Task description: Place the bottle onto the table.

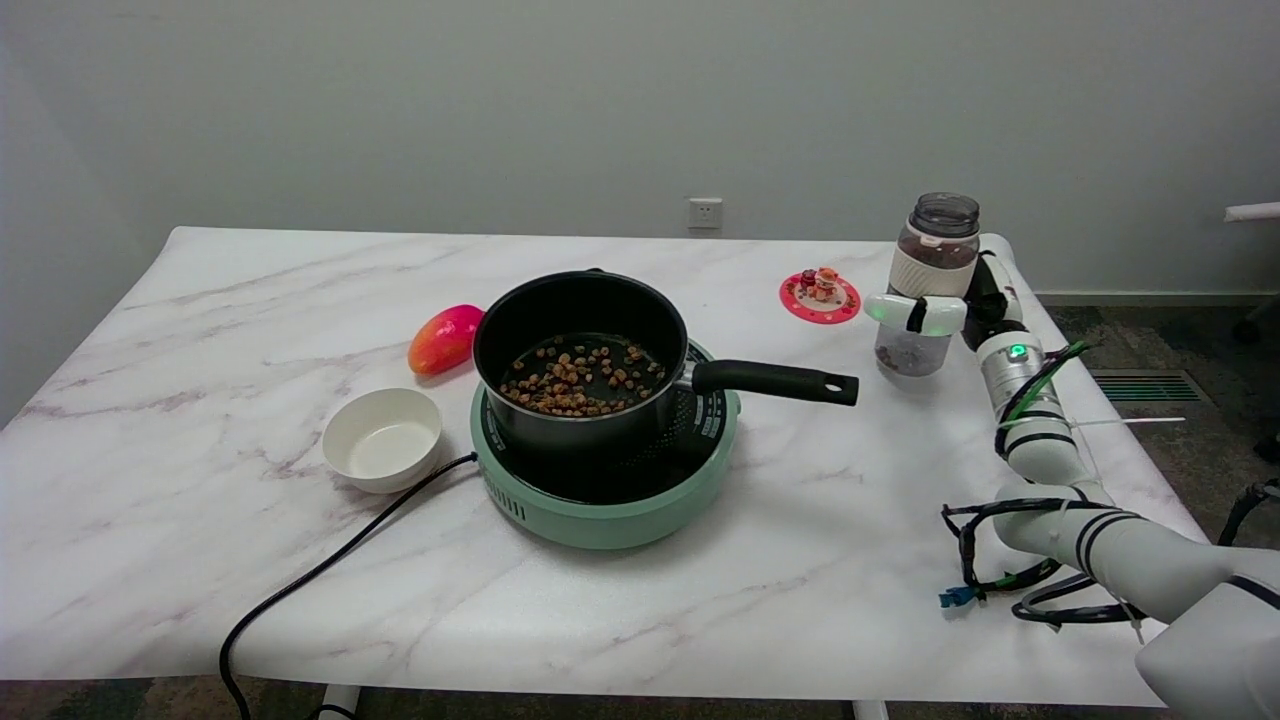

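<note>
A clear bottle with an open neck, a white band and brown contents stands upright at the table's right side, its base on or just above the marble top. My right hand wraps around its lower middle, fingers across the front, wrist to the right of it. The arm reaches in from the lower right.
A black pan with brown pieces sits on a green cooker, its handle pointing right toward the bottle. A red coaster with a small figure lies left of the bottle. A white bowl, a mango and a black cord lie left.
</note>
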